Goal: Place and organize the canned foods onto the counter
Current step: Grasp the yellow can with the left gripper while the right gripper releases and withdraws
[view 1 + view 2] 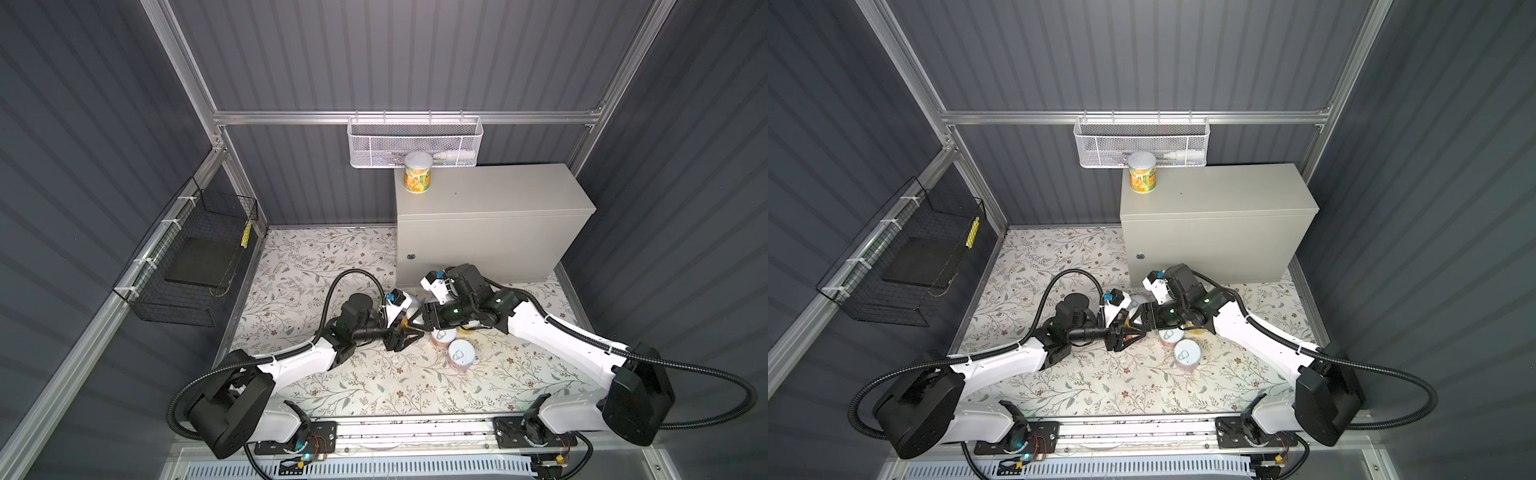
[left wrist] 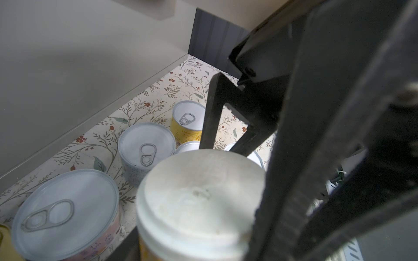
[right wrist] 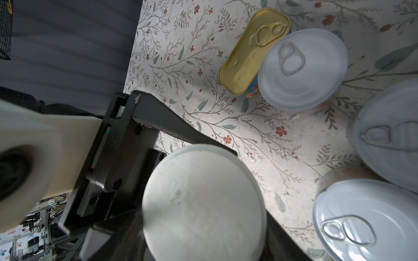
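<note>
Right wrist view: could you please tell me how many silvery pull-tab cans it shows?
3. One round silvery pull-tab can stands beside the flat gold rectangular tin; a second can and a third can sit together, both cut by the frame. Others may lie outside this view.

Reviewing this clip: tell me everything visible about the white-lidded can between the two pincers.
The white-lidded can is round and upright, with a flat, off-white, plastic-looking lid, slightly scuffed, and a yellow-orange label under the rim. It sits before the grey cabinet, near the other cans. The left pincer and the right pincer grip its sides from opposite directions. Both top views mostly hide it under the pincers, and whether its base touches the flowered mat cannot be told.
</note>
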`<state>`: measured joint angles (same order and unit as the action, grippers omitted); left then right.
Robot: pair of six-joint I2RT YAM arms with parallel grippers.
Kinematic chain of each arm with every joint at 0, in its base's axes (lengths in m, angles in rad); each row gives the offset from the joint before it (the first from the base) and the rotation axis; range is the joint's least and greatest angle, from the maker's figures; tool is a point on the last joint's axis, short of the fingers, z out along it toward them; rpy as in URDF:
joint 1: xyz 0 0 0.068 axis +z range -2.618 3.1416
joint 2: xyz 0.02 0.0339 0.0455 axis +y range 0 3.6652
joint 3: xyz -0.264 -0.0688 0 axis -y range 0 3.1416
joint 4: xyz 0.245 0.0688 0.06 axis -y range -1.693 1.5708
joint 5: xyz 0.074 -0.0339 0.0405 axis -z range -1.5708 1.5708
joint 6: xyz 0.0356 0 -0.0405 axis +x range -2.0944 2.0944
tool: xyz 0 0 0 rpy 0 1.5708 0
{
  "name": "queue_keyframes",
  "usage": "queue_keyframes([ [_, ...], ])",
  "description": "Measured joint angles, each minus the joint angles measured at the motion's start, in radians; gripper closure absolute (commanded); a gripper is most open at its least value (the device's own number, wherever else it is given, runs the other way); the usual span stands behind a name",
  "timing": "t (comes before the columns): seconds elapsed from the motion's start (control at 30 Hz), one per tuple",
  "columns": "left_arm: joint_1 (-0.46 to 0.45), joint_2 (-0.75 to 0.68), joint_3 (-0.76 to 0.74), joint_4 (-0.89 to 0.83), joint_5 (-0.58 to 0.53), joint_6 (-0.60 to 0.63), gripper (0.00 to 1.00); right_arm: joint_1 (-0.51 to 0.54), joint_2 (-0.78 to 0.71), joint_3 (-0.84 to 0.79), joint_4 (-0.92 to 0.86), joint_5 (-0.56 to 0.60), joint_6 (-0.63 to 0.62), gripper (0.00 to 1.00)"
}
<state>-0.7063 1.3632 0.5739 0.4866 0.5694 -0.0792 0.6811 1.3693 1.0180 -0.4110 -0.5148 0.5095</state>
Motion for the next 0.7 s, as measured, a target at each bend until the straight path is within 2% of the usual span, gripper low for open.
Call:
queue_keyframes([
  [0.2,-0.003,-0.008,0.001,-0.001,-0.027,-0.008,0.59,0.000,0.000,0.000,0.012,0.008,0.000,0.33],
  [0.43,-0.005,-0.073,-0.016,-0.026,-0.109,-0.011,0.62,0.002,-0.002,0.005,0.048,0.005,0.002,0.25],
  [0.7,-0.001,-0.136,-0.063,-0.039,-0.174,-0.011,0.66,0.002,-0.003,0.006,0.048,0.007,0.006,0.22],
])
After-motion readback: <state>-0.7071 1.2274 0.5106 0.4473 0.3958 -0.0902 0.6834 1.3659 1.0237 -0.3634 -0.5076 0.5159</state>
